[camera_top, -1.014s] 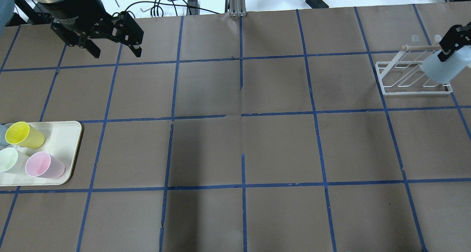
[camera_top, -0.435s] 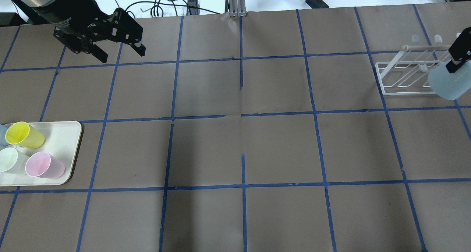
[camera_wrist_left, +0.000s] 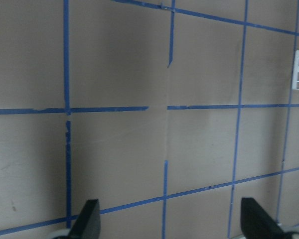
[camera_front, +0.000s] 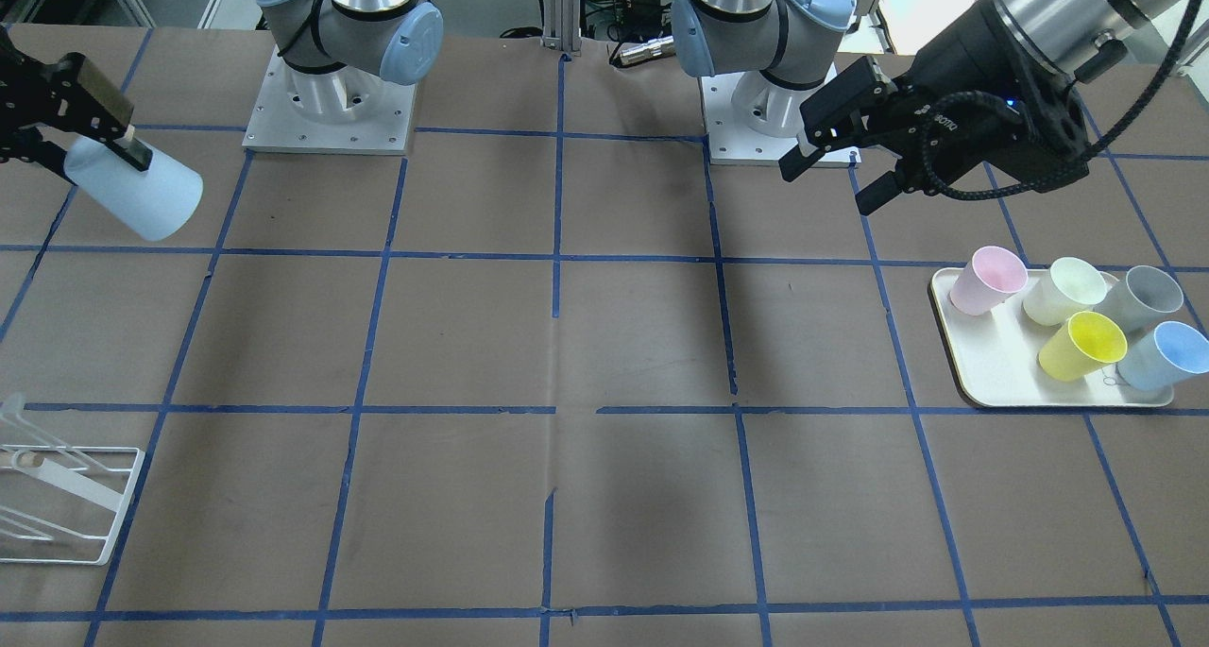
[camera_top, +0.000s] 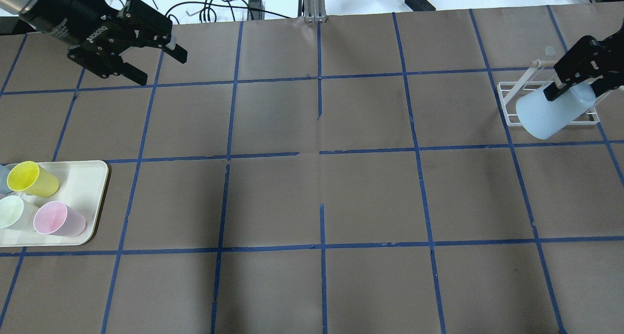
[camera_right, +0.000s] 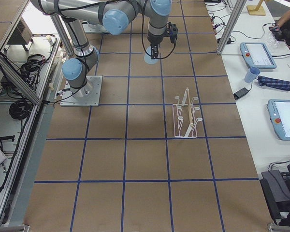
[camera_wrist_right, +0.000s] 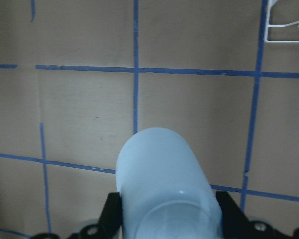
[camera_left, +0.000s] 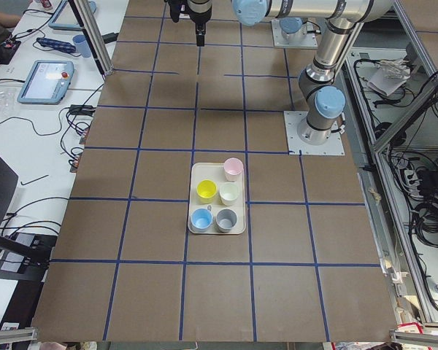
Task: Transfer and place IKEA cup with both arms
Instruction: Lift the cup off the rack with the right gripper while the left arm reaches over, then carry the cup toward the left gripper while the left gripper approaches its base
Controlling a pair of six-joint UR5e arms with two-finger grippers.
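My right gripper (camera_top: pixel 560 88) is shut on the pale sky-blue IKEA cup (camera_top: pixel 553 112) and holds it tilted in the air at the table's right end, in front of the white rack. The cup fills the bottom of the right wrist view (camera_wrist_right: pixel 164 184) and shows in the front-facing view (camera_front: pixel 137 198), with the right gripper (camera_front: pixel 94 127) above it. My left gripper (camera_top: pixel 160 69) is open and empty, high over the far left of the table. It also shows in the front-facing view (camera_front: pixel 826 186) and the left wrist view (camera_wrist_left: pixel 172 221).
A cream tray (camera_front: pixel 1001 373) at the left end holds a pink cup (camera_front: pixel 987 280), a pale green cup (camera_front: pixel 1064 290), a grey-blue cup (camera_front: pixel 1138 297), a yellow cup (camera_front: pixel 1081 345) and a second blue cup (camera_front: pixel 1162 354). A white wire rack (camera_top: pixel 502 102) stands at the right end.
My right gripper has turned and swung the blue cup toward the table's middle, in front of the rack. My left gripper has stayed at the far left and tilted, still open.
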